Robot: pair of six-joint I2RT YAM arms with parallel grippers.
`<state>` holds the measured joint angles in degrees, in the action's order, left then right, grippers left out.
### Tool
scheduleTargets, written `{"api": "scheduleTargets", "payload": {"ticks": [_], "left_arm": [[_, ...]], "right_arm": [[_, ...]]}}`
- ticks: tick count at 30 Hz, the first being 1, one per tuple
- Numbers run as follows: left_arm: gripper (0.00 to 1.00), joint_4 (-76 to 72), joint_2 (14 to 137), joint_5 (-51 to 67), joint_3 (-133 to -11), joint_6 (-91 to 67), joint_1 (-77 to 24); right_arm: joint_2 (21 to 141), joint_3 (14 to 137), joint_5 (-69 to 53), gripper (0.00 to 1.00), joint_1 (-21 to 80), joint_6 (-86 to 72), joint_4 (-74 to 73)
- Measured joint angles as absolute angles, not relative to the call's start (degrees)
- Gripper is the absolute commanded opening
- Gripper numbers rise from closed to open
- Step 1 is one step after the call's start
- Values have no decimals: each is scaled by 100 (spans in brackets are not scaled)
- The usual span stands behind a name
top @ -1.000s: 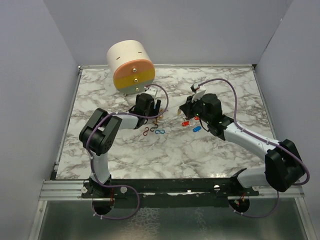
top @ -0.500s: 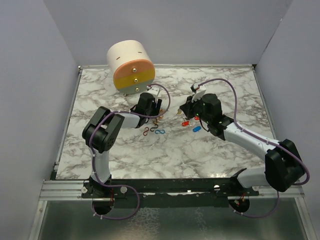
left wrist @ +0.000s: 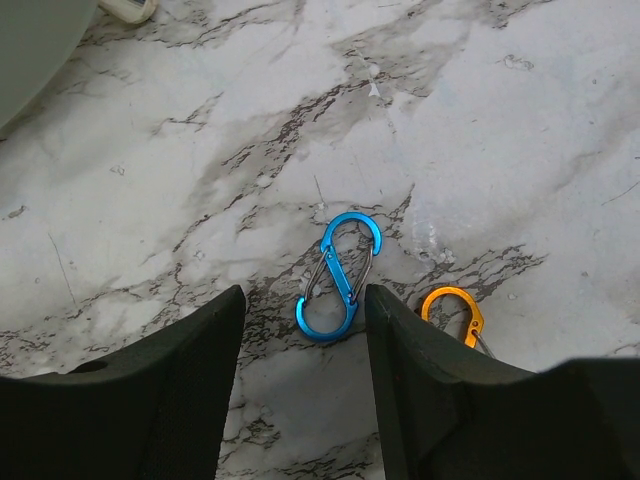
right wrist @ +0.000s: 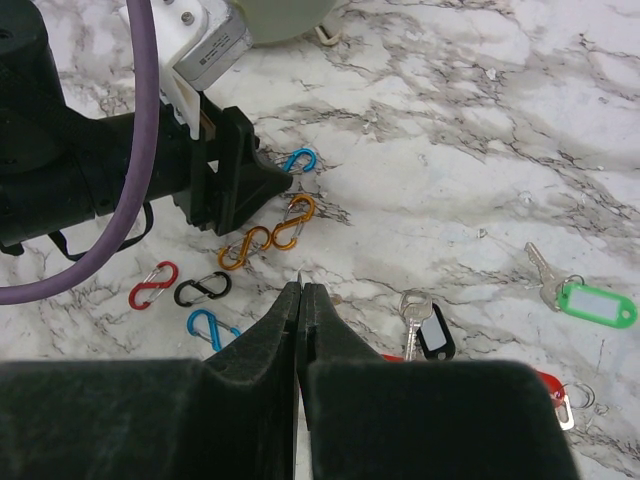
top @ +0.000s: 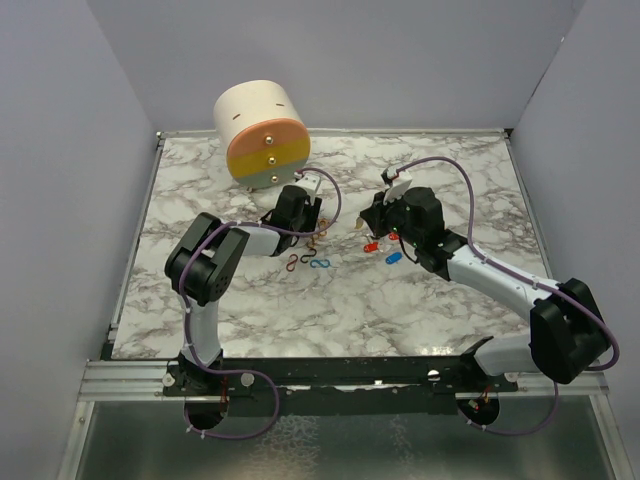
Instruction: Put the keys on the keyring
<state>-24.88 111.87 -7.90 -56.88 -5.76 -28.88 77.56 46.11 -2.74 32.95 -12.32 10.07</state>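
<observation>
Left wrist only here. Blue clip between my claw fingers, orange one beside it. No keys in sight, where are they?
Observer: The right wrist view has them: a green-tagged key and a black-tagged key, flat on the marble.
Operator: Right claw doing what?
Observer: The right claw is shut, pointing at bare marble between the clips and the keys.
Operator: More clips around?
Observer: Yes. A red clip, a black clip and a second blue clip lie close together.
</observation>
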Motion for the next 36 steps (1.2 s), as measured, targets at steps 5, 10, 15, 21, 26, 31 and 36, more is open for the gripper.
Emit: {"api": "scheduleTargets", "payload": {"ticks": [5,10,15,21,26,31,36], "left_arm": [[53,-2530,11212,-753,-5690,-576,-2888],[50,-2561,11273,-687,-5754,-572,-2888],[45,-2611,11314,-646,-5776,-574,-2888],[44,-2668,11340,-543,-5776,-604,-2838],[42,-2738,11369,-316,-5776,-674,-2733],[39,-2749,11371,-211,-5776,-701,-2694],[28,-2749,11380,-176,-5782,-718,-2674]], "right_arm": [[7756,4611,-246,1,3295,-1214,1007],[7758,4611,-239,1,3295,-1214,1007],[7758,4611,-237,1,3295,-1214,1007],[7758,4611,-237,1,3295,-1214,1007],[7758,4611,-235,1,3295,-1212,1004],[7758,4611,-233,1,3295,-1212,1004],[7758,4611,-231,1,3295,-1212,1004]]}}
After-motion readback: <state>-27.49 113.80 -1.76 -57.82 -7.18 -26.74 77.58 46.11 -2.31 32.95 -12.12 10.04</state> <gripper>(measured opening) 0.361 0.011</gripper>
